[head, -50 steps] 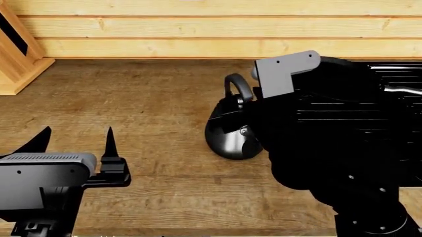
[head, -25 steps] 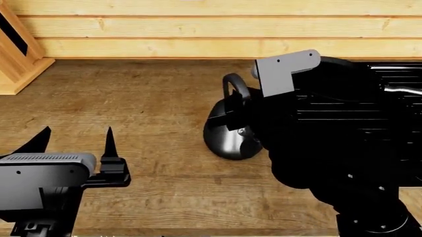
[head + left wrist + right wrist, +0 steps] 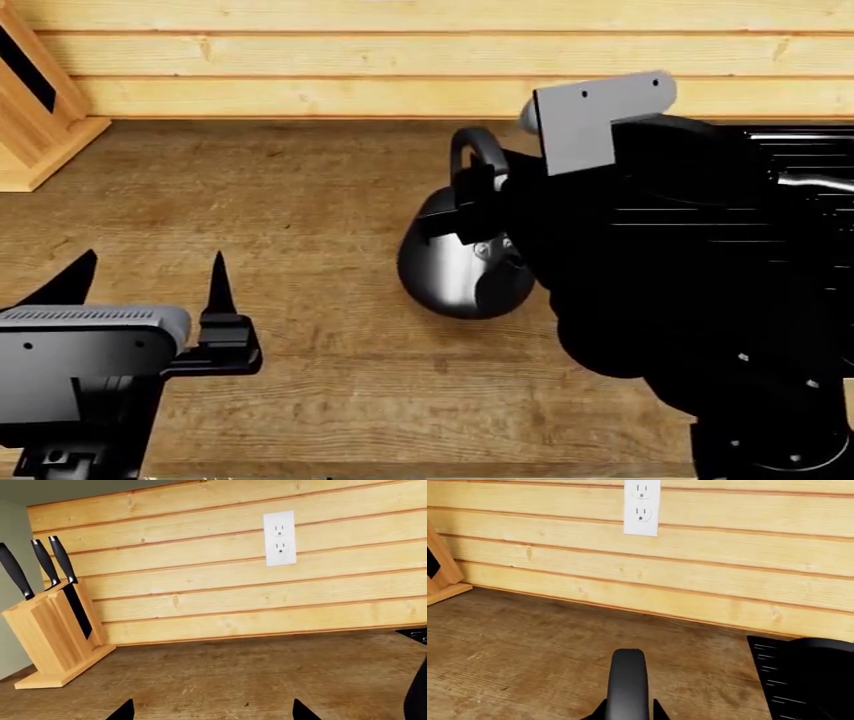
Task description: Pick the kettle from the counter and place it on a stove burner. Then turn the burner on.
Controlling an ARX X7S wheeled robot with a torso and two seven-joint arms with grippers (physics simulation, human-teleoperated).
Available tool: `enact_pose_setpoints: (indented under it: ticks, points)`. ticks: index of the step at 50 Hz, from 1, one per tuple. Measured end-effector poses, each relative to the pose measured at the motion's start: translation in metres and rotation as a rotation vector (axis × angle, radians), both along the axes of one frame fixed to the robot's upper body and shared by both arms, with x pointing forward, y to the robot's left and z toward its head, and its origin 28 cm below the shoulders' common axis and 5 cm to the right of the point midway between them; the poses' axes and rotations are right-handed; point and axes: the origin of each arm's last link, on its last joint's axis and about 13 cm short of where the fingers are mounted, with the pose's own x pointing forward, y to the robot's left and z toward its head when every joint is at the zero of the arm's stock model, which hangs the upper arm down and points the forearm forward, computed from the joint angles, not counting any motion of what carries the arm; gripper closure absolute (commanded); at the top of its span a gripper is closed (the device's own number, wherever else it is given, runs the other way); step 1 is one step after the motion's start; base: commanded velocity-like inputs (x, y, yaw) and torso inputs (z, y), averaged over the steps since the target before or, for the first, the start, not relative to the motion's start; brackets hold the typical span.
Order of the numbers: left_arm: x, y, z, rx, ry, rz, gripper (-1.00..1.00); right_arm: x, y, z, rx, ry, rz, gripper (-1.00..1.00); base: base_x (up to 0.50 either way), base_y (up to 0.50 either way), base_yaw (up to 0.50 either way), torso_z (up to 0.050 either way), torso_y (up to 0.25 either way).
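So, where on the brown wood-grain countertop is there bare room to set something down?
The brown wood-grain countertop is bare between the pale wooden knife block, the plank wall and the small shiny dark-grey kettle, ahead of the open left gripper. It is crowded on the right, where the right arm covers the kettle's handle and the black cooktop.

A wide brown wood-grain surface (image 3: 294, 200) runs up to a pale plank wall. A shiny dark-grey kettle (image 3: 454, 265) shows over its middle, partly hidden by a black arm. A wooden knife block (image 3: 57, 640) stands at the far left corner. A black cooktop (image 3: 787, 170) sits at the right.
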Motion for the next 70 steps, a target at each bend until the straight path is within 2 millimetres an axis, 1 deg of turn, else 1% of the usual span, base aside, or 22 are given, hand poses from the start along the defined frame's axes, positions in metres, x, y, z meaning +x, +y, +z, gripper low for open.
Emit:
enact_pose_setpoints:
  ticks: [14, 39, 70]
  points:
    - [0.0, 0.0, 0.001, 0.003, -0.002, 0.001, -1.0, -0.002, 0.0, 0.006, 0.011, -0.038, 0.0, 1.0, 0.0, -0.01, 0.0, 0.001, 0.002]
    - [0.0, 0.0, 0.0, 0.004, 0.0, 0.001, -1.0, -0.007, 0.0, 0.015, 0.021, -0.084, -0.003, 1.0, 0.0, -0.21, 0.0, 0.0, 0.002]
    - [0.0, -0.001, 0.002, 0.007, -0.004, -0.002, -1.0, -0.008, -0.003, 0.022, 0.034, -0.108, -0.021, 1.0, 0.0, -0.17, 0.0, 0.001, 0.002]
